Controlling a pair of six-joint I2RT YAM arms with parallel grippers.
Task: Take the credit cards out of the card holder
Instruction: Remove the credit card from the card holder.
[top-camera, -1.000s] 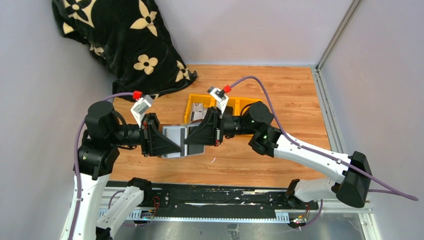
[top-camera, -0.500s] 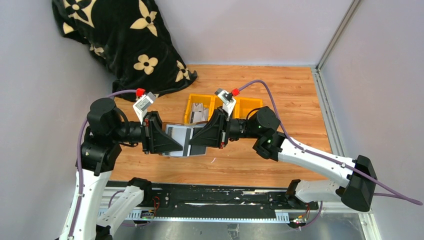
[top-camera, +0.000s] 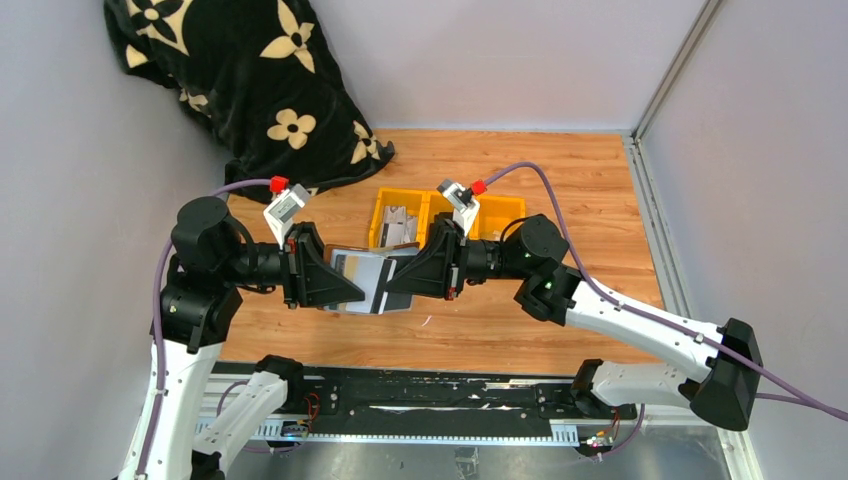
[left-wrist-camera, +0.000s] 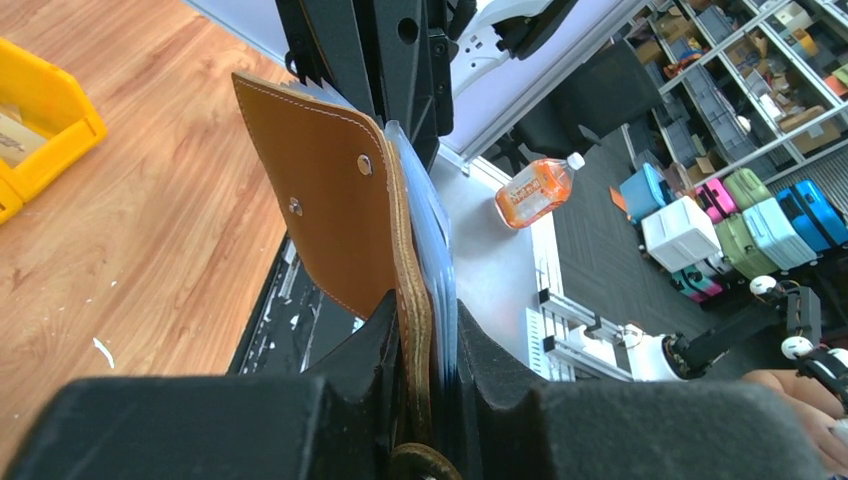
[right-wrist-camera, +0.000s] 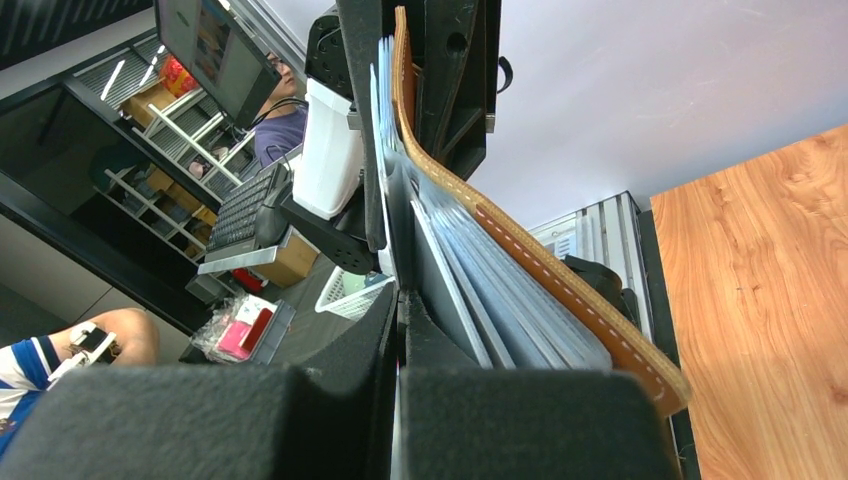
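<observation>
Hanging in the air above the wooden table (top-camera: 580, 200), the card holder (top-camera: 362, 277) is held by the left gripper alone, inner face up and brown leather showing along its far edge. The left gripper (left-wrist-camera: 425, 335) has its jaws clamped on the leather and the clear sleeves beside it, while the right gripper (right-wrist-camera: 398, 300) is pinched tight on a striped card sliding out at the opposite side. Yellow bins (top-camera: 379, 212) stand just behind, and a black flowered blanket (top-camera: 250, 90) lies in the far left corner
</observation>
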